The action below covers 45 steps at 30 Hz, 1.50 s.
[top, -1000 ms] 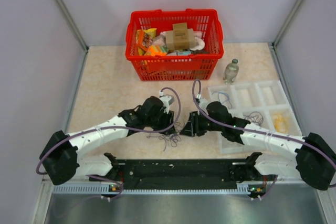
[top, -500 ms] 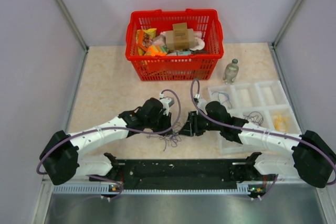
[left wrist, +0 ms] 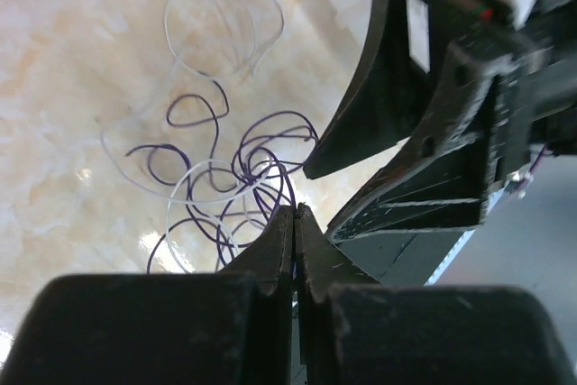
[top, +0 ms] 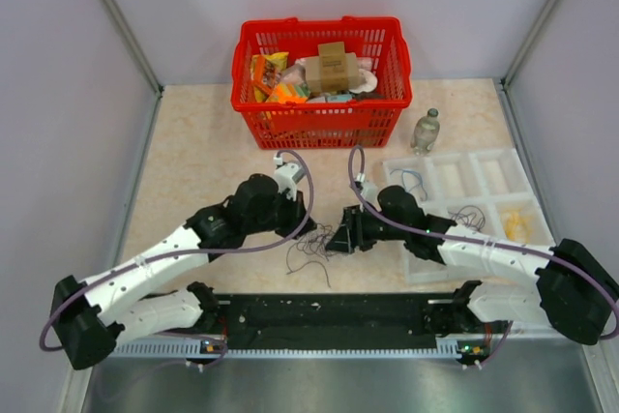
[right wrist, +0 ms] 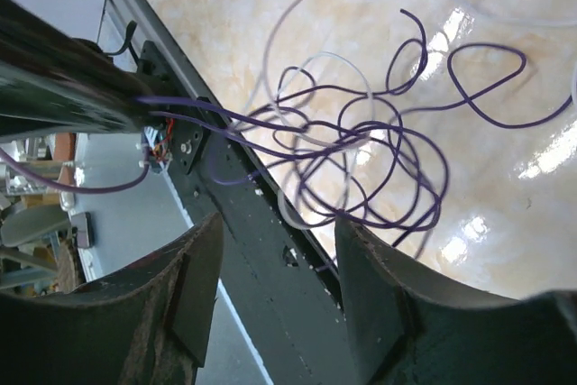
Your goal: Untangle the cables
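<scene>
A tangle of dark purple cables (top: 309, 250) and white cables lies on the table between my two grippers. In the left wrist view the purple loops (left wrist: 257, 155) and white loops (left wrist: 221, 20) spread out below the jaws. My left gripper (top: 298, 227) is shut, its tips (left wrist: 295, 210) pinching a purple strand that rises from the tangle. My right gripper (top: 335, 238) is open and empty, just right of the tangle, its fingers (left wrist: 374, 101) facing the left jaws. In the right wrist view the tangle (right wrist: 361, 146) hangs ahead of the open gripper (right wrist: 279, 263), with purple strands stretched taut to the left.
A white compartment tray (top: 455, 179) at the right holds separated blue (top: 414, 181), dark (top: 469, 216) and yellow cables (top: 517, 227). A red basket (top: 319, 123) of groceries stands at the back, with a small bottle (top: 426, 131) beside it. The black arm-mount rail (top: 329, 314) runs along the near edge.
My left arm has risen, drawing a purple strand out of the tangle. A loose strand of the tangle now trails toward the near edge. My right gripper has barely moved.
</scene>
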Each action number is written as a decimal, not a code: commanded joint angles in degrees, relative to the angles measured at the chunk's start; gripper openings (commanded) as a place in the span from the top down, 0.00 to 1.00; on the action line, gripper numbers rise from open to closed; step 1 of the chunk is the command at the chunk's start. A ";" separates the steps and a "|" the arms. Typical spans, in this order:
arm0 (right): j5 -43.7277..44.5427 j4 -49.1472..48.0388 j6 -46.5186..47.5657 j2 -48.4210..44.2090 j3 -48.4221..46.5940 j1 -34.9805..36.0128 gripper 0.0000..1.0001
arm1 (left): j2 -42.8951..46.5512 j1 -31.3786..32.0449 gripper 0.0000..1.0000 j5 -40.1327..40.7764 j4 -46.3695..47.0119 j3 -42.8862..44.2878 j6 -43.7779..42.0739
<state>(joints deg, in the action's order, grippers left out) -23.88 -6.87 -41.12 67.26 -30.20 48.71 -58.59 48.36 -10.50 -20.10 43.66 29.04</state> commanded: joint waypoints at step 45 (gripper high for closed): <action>-25.26 36.93 17.04 21.59 -50.93 -5.48 0.18 | 10.86 -0.11 1.00 -7.60 -1.61 18.48 -13.39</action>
<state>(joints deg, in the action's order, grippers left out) -45.17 32.38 -26.20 88.33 -80.99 41.50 -47.90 48.31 -15.00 -25.74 62.15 17.08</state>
